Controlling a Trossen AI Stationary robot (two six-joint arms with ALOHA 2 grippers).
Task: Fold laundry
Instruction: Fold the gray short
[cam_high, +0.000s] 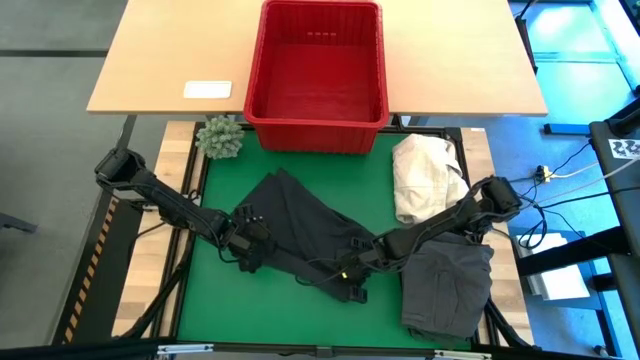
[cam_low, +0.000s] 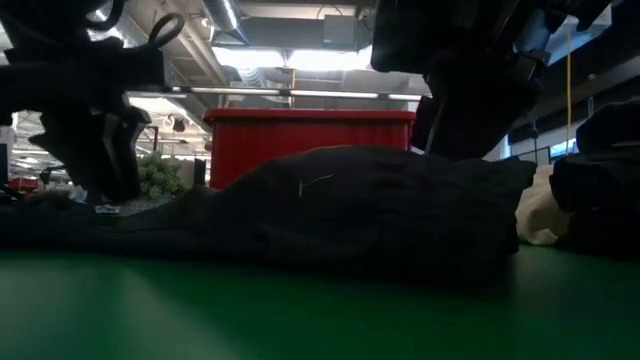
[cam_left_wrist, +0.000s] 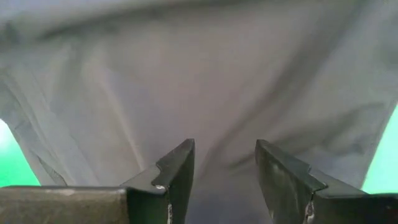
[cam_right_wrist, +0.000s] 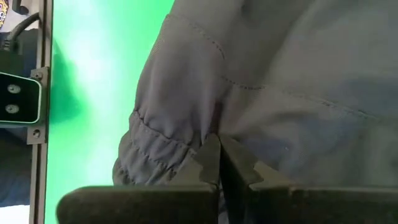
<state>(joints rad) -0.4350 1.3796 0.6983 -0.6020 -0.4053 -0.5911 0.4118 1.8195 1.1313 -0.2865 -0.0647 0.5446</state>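
A dark garment (cam_high: 300, 225) lies crumpled across the middle of the green mat (cam_high: 220, 310). In the low view this garment (cam_low: 350, 210) is a low mound. My left gripper (cam_high: 245, 245) stands open over the garment's left part. In its wrist view the fingers (cam_left_wrist: 177, 171) are apart, with cloth (cam_left_wrist: 199, 81) showing beyond them. My right gripper (cam_high: 350, 278) is at the garment's near right end, shut on the cloth (cam_right_wrist: 280, 74). My left gripper: I cannot tell whether its fingers touch the cloth below them. My right gripper pinches a crease of the garment (cam_right_wrist: 217, 130) between its two shut fingertips, just beside a gathered hem (cam_right_wrist: 149, 140). It slants down from the table's right. The garment lies slack on the mat.
A red basket (cam_high: 315, 70) stands at the far edge of the mat. A cream-white cloth heap (cam_high: 425, 175) lies at the far right, and a folded dark grey garment (cam_high: 450, 285) at the near right. A green spiky ball (cam_high: 220, 137) sits at the far left corner.
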